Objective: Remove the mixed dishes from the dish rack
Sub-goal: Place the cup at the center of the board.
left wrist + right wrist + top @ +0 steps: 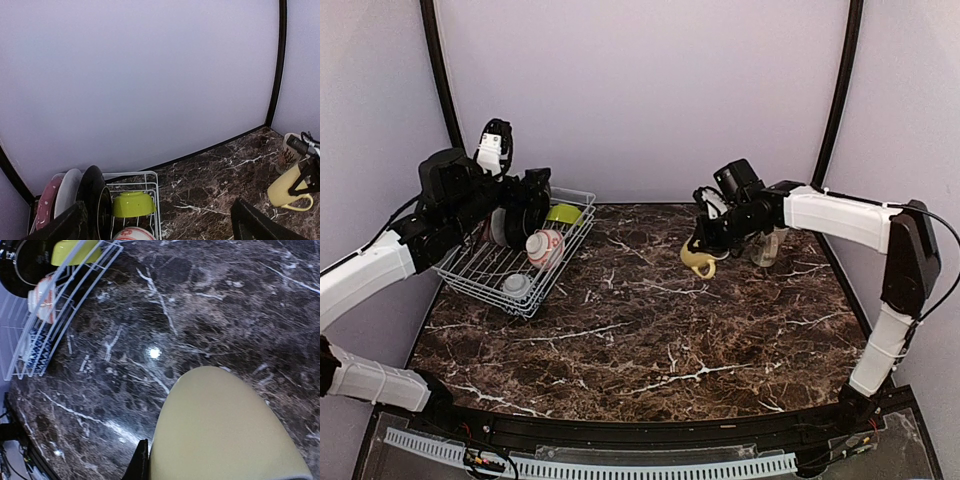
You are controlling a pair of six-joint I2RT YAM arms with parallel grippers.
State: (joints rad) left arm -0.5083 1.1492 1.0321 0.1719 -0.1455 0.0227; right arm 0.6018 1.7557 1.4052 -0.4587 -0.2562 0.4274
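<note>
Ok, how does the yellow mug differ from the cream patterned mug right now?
The yellow mug is plain, while the cream patterned mug carries a dark motif. The yellow mug is tilted with the right gripper closed on it; the cream patterned mug stands upright on the table, ungripped. Both are out of the dish rack, close together on the table's right side.

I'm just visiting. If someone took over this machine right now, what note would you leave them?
Left gripper: open, above the rack.
Right gripper: shut on the yellow mug, out of the rack beside the patterned mug.
Done: patterned mug stands on the table.
Left: set the yellow mug down; plates, green bowl and two small bowls wait in the rack.
</note>
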